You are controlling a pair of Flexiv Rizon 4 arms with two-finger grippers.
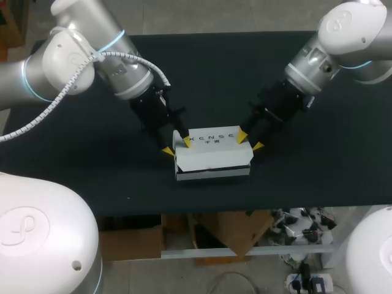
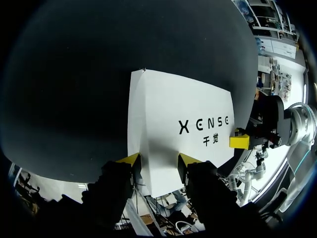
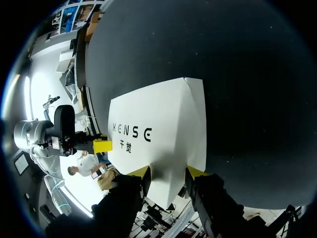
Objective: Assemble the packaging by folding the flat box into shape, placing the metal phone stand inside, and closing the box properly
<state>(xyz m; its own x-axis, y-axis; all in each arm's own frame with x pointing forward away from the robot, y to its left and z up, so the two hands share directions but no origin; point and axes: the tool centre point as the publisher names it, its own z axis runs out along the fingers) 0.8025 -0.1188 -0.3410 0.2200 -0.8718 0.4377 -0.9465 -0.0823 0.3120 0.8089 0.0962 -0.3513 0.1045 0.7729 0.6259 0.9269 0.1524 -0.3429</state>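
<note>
— Head view first: what's on the black tabletop?

— One white cardboard box with black lettering, folded into shape. It sits toward the near edge, and its long axis runs side to side between the arms.

— And the grippers?

— The left gripper is at the box's left end and the right gripper at its right. Each is moderately parted astride an end corner, and neither is nearer than the other.

— The metal stand?

— I can't see it.
</note>
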